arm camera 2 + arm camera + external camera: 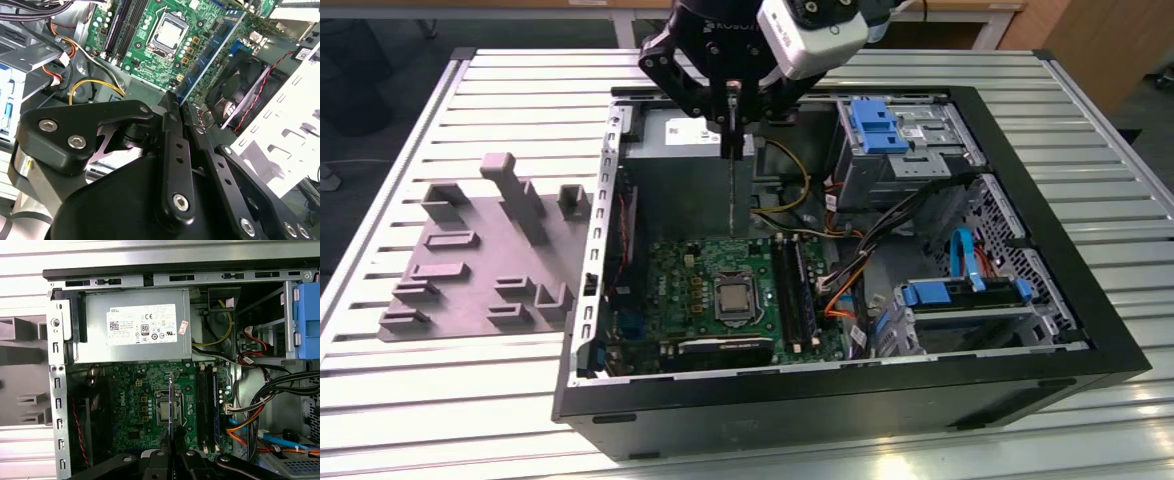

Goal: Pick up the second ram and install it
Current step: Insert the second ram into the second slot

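Hand (735, 120) clenched on the second ram (732, 180), held upright and edge-on above the motherboard (680, 275) inside the open computer case (854, 380); step, by judgement: carrying to install; next move calls for alignment over the memory slots (207, 407) beside the processor socket (164, 410).

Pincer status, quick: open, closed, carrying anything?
Pincer: closed on the second ram, held edge-on above the motherboard inside the computer case.
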{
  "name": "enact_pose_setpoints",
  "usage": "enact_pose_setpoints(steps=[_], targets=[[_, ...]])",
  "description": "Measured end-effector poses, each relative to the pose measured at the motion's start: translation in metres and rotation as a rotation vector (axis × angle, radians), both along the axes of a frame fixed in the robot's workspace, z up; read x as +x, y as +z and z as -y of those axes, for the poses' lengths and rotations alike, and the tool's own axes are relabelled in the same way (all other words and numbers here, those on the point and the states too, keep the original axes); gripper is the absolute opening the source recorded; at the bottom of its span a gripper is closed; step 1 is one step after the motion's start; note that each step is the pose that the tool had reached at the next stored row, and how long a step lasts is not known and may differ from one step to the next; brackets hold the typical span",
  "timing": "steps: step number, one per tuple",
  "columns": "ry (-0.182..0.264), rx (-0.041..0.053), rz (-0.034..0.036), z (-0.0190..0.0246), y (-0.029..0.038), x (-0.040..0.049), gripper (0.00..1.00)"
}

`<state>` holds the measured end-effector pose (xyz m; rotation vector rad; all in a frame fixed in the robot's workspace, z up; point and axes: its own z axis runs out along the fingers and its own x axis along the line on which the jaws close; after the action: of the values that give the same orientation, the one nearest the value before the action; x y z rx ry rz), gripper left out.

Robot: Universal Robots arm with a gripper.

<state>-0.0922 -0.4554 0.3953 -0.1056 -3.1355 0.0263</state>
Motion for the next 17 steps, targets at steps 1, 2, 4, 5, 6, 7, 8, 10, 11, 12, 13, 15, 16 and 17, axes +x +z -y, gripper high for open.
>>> enact_pose_setpoints(steps=[1,2,4,5,6,7,8,10,11,12,13,15,16,17], targets=[[0.0,0.0,0.0,0.0,0.0,0.0,0.14],[0.0,0.0,0.0,0.0,0.0,0.0,0.14],[0.0,-0.0001,-0.0001,0.0,0.0,0.0,0.14],[0.0,-0.0001,-0.0001,0.0,0.0,0.0,0.14],[0.0,-0.0001,0.0,0.0,0.0,0.0001,0.14],[0.0,-0.0001,0.0,0.0,0.0001,0.0005,0.14],[0.0,-0.0001,-0.0001,0.0,0.0,0.0013,0.14],[0.0,-0.0001,-0.0001,0.0,-0.0002,0.0042,0.14],[0.0,-0.0001,-0.0001,0.0,-0.0003,0.006,0.14],[0.0,-0.0001,0.0,0.0,-0.0005,0.0079,0.14],[0.0,0.0,0.0,0.0,-0.0007,0.0097,0.14],[0.0,0.0,0.0,0.0,-0.0014,0.0133,0.14],[0.0,0.0001,0.0,0.0,-0.0019,0.0145,0.14],[0.006,0.0002,0.0,0.0,-0.0023,0.015,0.14]])
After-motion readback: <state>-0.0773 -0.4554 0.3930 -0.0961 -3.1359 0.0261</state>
